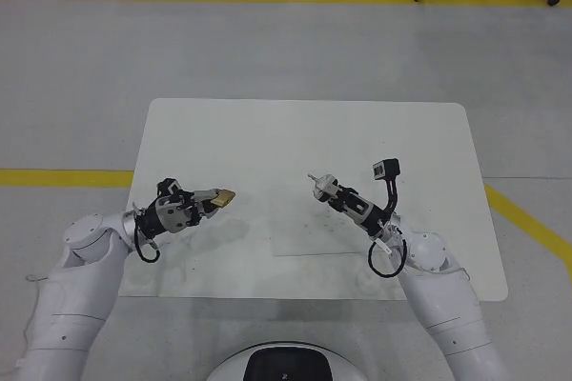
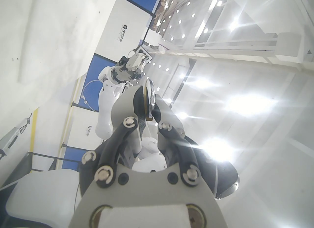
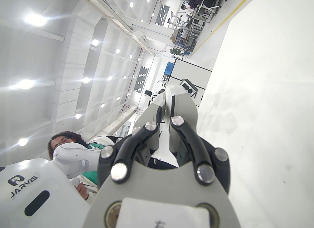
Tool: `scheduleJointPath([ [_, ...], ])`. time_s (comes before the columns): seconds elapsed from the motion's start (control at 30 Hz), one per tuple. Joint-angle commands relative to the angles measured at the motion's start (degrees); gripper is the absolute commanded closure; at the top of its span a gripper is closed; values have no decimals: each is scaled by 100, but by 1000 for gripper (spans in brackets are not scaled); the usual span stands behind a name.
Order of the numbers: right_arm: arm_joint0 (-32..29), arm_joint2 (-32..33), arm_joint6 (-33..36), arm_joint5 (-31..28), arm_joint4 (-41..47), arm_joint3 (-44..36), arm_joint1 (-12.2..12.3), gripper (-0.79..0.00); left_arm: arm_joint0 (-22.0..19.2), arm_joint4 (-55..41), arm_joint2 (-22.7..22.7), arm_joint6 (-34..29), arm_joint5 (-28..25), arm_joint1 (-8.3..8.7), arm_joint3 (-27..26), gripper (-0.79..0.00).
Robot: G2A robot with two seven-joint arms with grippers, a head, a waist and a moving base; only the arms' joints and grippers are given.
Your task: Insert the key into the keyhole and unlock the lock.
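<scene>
My left gripper [image 1: 206, 201] hovers over the left part of the white table [image 1: 305, 133], shut on a brass padlock [image 1: 225, 198] that sticks out toward the table's middle. In the left wrist view the padlock [image 2: 148, 97] sits edge-on between the fingers of that gripper [image 2: 147, 107]. My right gripper [image 1: 328, 189] hangs over the table right of centre, shut on a small silver key [image 1: 314, 178] whose tip points toward the padlock. In the right wrist view the key [image 3: 167, 103] is a thin sliver in my right gripper [image 3: 168, 106]. A wide gap separates key and padlock.
A faint rectangular mark [image 1: 305, 236] lies on the table near the front edge between the arms. Yellow floor tape [image 1: 48, 177] runs past the table on both sides. In the left wrist view the right arm's gripper [image 2: 132, 65] faces me farther off.
</scene>
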Motion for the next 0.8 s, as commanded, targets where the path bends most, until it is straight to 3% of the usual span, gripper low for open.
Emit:
scheduleJointPath([
  [0.0,0,0,0,0,0,0,0,0,-42,-125,98,-166,131,-6,21,0],
  [0.17,0,0,0,0,0,0,0,0,-282,-902,343,-666,1117,-40,293,0],
  [0.2,0,0,0,0,0,0,0,0,-369,-854,364,-501,1188,-38,362,0],
  [0.27,0,0,0,0,0,0,0,0,-450,-653,402,-122,1035,-41,328,0],
  [0.77,0,0,0,0,0,0,0,0,-450,-653,402,-122,1035,-41,328,0],
])
